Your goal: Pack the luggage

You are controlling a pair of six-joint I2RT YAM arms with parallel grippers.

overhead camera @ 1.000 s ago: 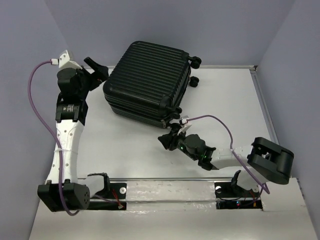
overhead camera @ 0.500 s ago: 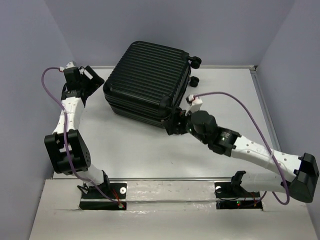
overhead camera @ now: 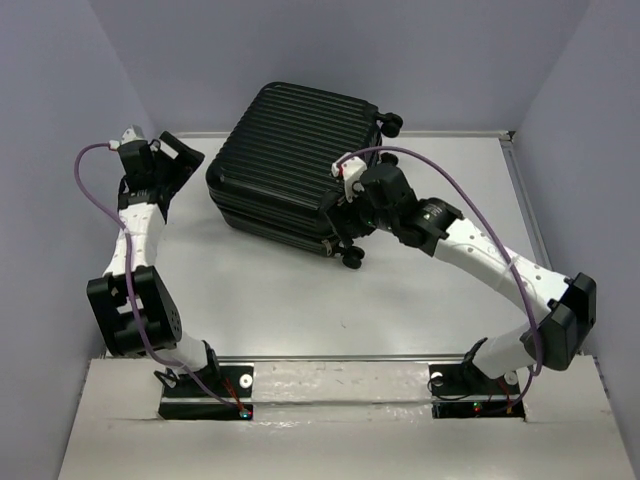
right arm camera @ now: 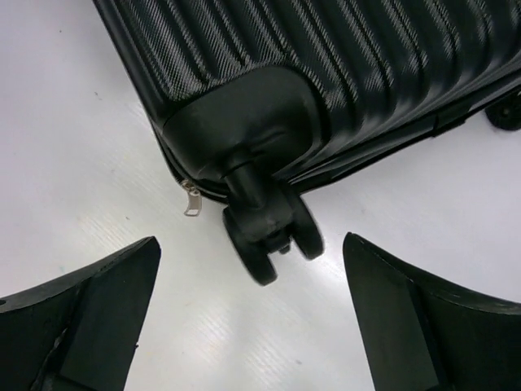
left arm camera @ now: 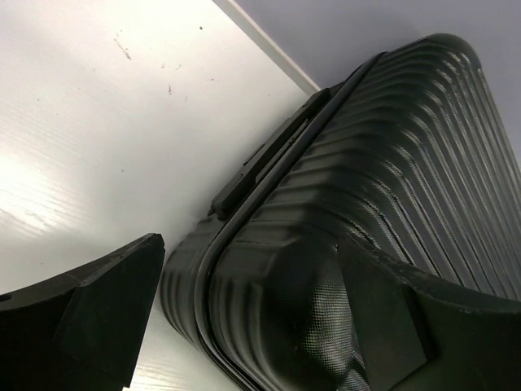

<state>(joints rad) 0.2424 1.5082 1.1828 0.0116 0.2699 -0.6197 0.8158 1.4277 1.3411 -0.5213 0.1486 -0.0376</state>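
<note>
Right gripper (right arm camera: pixel 251 244), jaws apart, has lifted and shifted back over the luggage's near corner. A corner wheel (right arm camera: pixel 269 232) now sits directly under its gap, with the zipper pull (right arm camera: pixel 190 199) just to the left. Left gripper (left arm camera: pixel 251 244), also spread, has dropped low, and the case's opposite corner is straight ahead of it. The case lies shut and unmoved, so both arms seem to be bracketing it for opening.

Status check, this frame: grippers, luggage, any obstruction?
Left gripper open at luggage corner. Right gripper open over near wheel. Luggage closed, flat on table. No obstruction seen.
</note>
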